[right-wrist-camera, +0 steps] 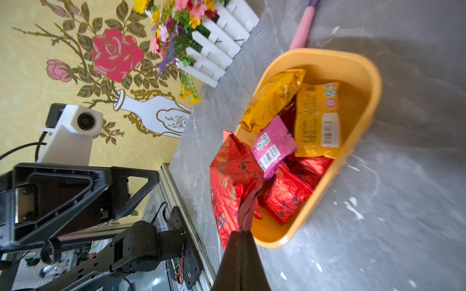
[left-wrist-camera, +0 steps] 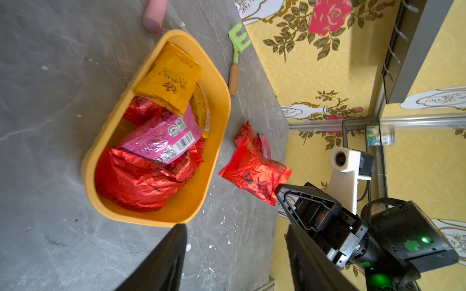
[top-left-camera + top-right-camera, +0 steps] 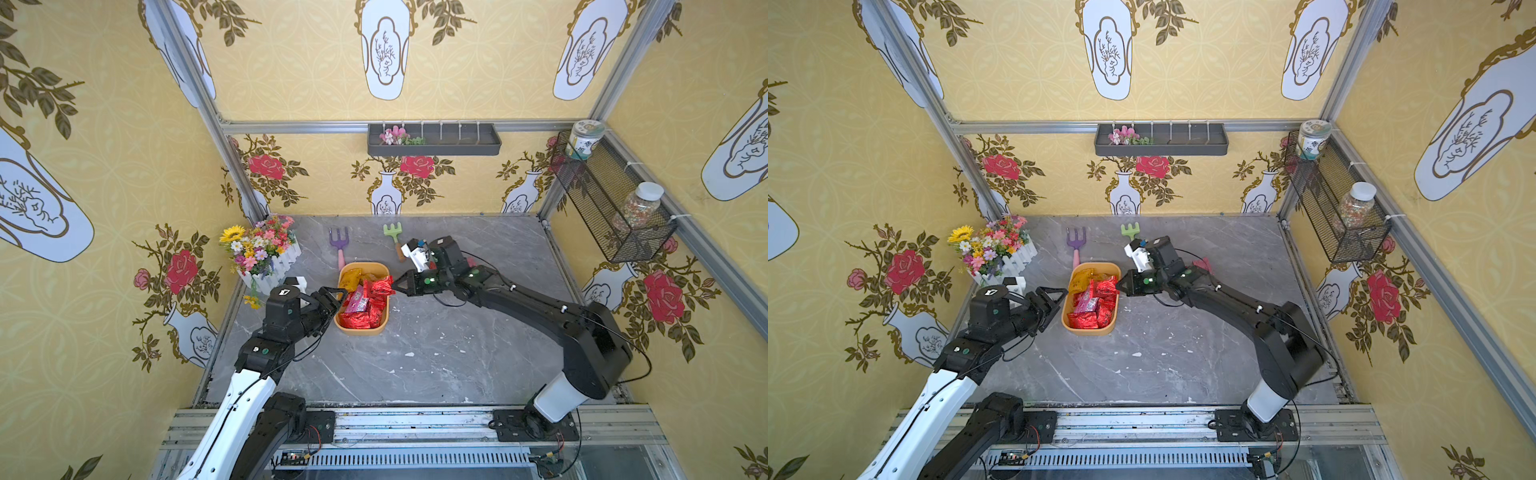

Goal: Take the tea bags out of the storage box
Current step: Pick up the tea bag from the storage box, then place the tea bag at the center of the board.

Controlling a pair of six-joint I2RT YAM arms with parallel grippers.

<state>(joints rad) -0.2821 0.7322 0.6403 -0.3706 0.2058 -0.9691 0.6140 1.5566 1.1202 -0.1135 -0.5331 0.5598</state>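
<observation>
Firstly, the right gripper (image 1: 240, 233): black fingers pressed together, pinching one crimped end of a crinkly red foil tea sachet (image 1: 233, 176). The sachet flared out past the fingertips, unsupported and lifted clear of the heap. It sat at the right-hand rim of the shallow orange-yellow plastic storage box (image 3: 361, 330). Whether it was over the rim or just outside it, I could not settle.

Left gripper (image 2: 235, 228): fingers spread, nothing between them, just beside the box's left wall. Contact with the wall could not be told.

Handling, as judged:
- The sachets looked very light, puffy and soft in the middle.
- The foil was slick and creased readily.
- The flat sealed edge seemed the stiffest part and the surest hold.
- A pinch on the pillowy centre would likely slide or crush the contents.
- A corner hold leaves the bag free to swing.

Outward, the remaining tea bags (image 2: 141, 181) lay heaped inside the box. Red ones were underneath, a longer pink sachet (image 2: 164, 138) lay across them, and two yellow-orange sachets (image 2: 171, 78) sat at the far end. They overlapped, so few edges were exposed. More red foil (image 2: 248, 132) lay on the grey marble-patterned tabletop (image 3: 415, 353) to the right of the box, seemingly bags already out.
</observation>
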